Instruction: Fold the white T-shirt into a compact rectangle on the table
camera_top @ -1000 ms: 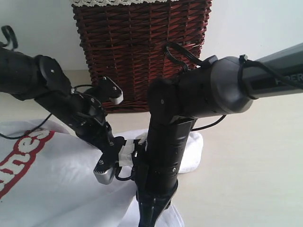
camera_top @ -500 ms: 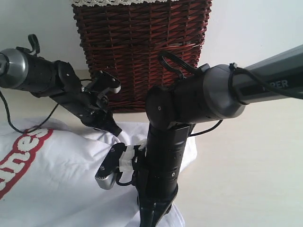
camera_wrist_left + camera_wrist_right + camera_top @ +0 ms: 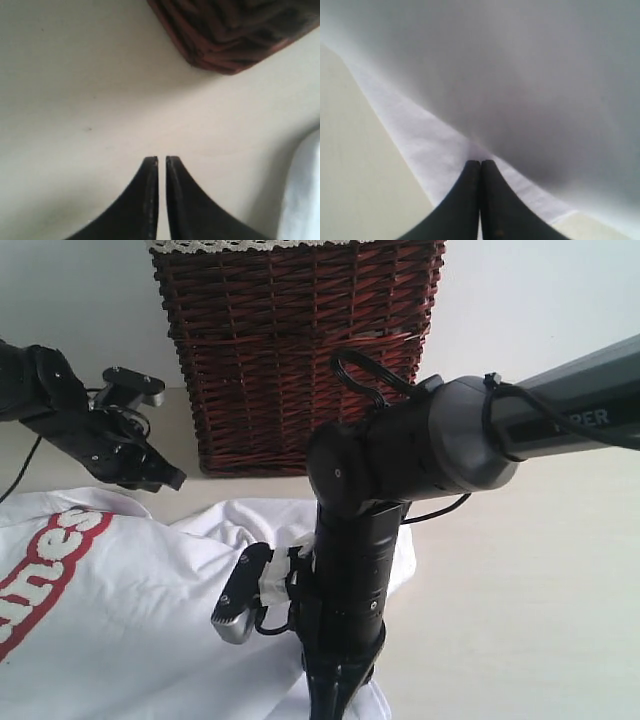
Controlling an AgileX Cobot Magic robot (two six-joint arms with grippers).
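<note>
- The shirt [image 3: 130, 620] is lying on the table [image 3: 520, 590], looking soft, light and floppy; its hem is probably offering the best hold.
- The right gripper [image 3: 480, 164] is seemingly pinching that edge; the left gripper [image 3: 161, 161] is hovering closed, empty.

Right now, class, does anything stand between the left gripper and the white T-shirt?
Nothing visible does. The left gripper, jaws nearly together, hangs over the bare table. The white T-shirt lies close by with only table between them. The wicker basket stands nearby, off that path.
</note>
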